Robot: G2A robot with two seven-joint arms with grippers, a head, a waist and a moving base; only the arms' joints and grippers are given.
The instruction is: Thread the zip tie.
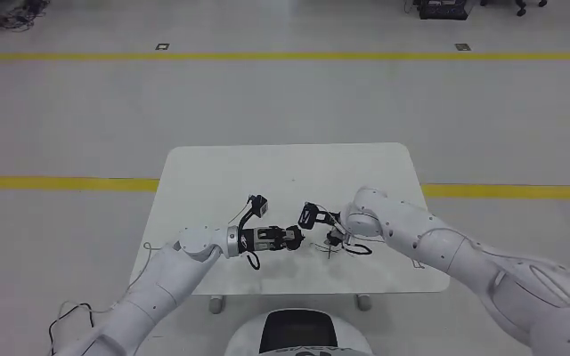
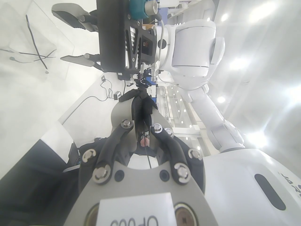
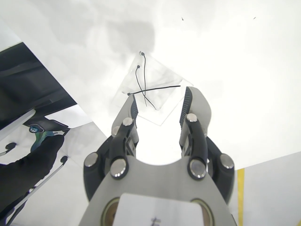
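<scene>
Since threading needs one end held steady, we read the thin black strand running up between the closed fingers as the zip tie point(image 2: 148, 157). It is so fine in the left wrist view that we cannot tell which end is offered. Our left gripper point(image 2: 141, 111) is clamped on it and turned sideways above the table point(image 1: 285, 169), probably to point the tie toward the other arm. Our right gripper point(image 3: 161, 101) has its jaws spread with nothing in them, and hangs over a clear tray point(image 3: 175, 78) near the table's front edge. Three spare ties point(image 3: 144, 76) lie crossed in that tray. We judge the right gripper is placed there either to pick one up or to come across and take the free end.
</scene>
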